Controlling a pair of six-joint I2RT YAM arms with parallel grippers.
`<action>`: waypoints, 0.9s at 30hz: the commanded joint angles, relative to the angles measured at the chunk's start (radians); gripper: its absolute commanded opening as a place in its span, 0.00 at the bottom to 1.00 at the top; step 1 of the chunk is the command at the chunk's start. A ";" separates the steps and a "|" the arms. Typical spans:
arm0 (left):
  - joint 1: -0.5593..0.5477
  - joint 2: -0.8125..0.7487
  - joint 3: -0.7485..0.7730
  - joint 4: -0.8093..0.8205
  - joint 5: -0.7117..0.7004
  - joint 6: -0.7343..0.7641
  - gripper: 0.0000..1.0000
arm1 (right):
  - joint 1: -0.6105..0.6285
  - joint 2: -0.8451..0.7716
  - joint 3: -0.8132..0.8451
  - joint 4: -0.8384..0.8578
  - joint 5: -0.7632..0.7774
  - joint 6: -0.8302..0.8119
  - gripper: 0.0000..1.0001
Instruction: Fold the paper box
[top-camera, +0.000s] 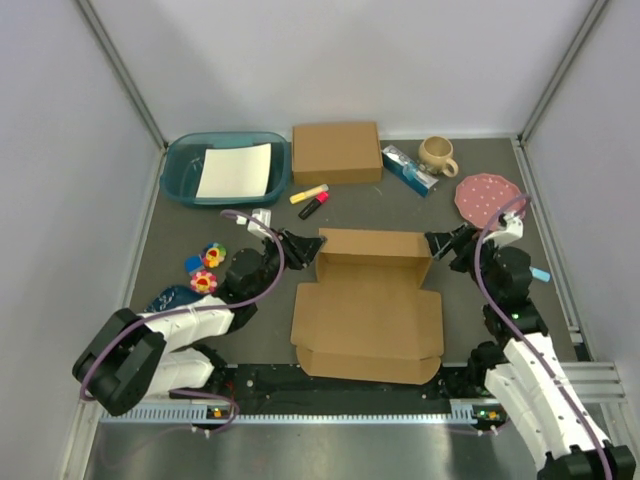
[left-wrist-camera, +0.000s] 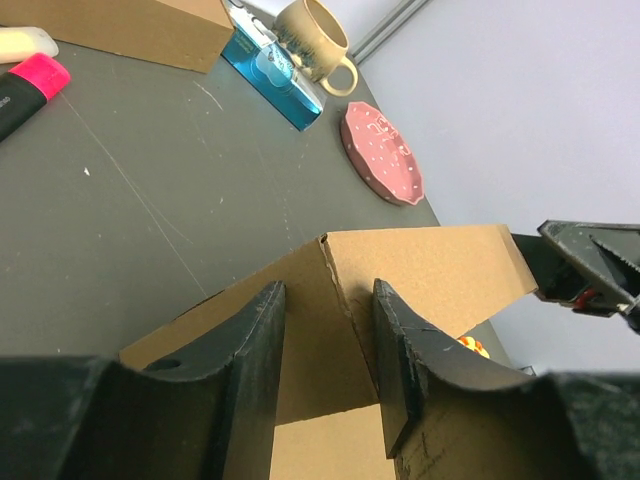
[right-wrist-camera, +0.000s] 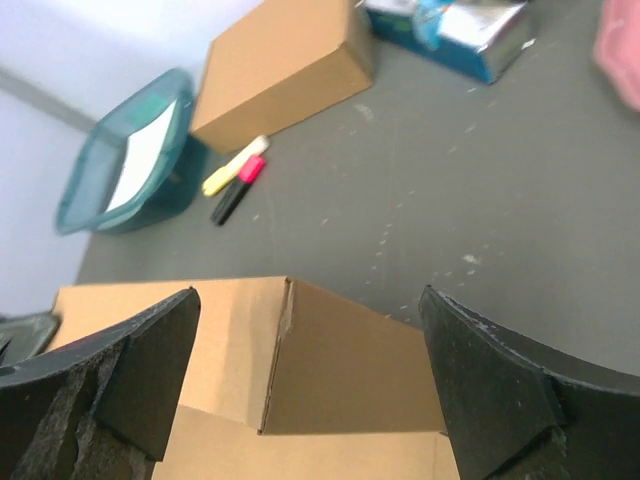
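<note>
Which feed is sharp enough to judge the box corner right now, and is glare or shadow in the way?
Left wrist view: the box corner is crisp inside the left claw, no glare. Right wrist view: soft throughout, the right claw smeared, the bin blurred. Top view: even light, faint shadows, no glare.

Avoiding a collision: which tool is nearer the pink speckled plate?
Right. The right tool is at the brown cardboard paper box's right rear corner, near the pink plate; the left tool is at its left corner.

Dark grey tabletop (top-camera: 400, 212) lies open beyond the half-raised brown cardboard paper box (top-camera: 370, 312); yellow and pink highlighters (top-camera: 309, 194) intrude far-left.
</note>
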 joint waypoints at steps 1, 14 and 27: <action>-0.020 0.065 -0.046 -0.330 0.067 0.070 0.38 | -0.075 0.029 -0.112 0.293 -0.394 0.111 0.90; -0.020 0.048 -0.019 -0.370 0.058 0.082 0.39 | -0.113 0.066 -0.194 0.456 -0.436 0.169 0.70; -0.020 0.085 -0.003 -0.349 0.074 0.074 0.39 | -0.170 0.198 -0.185 0.493 -0.483 0.172 0.65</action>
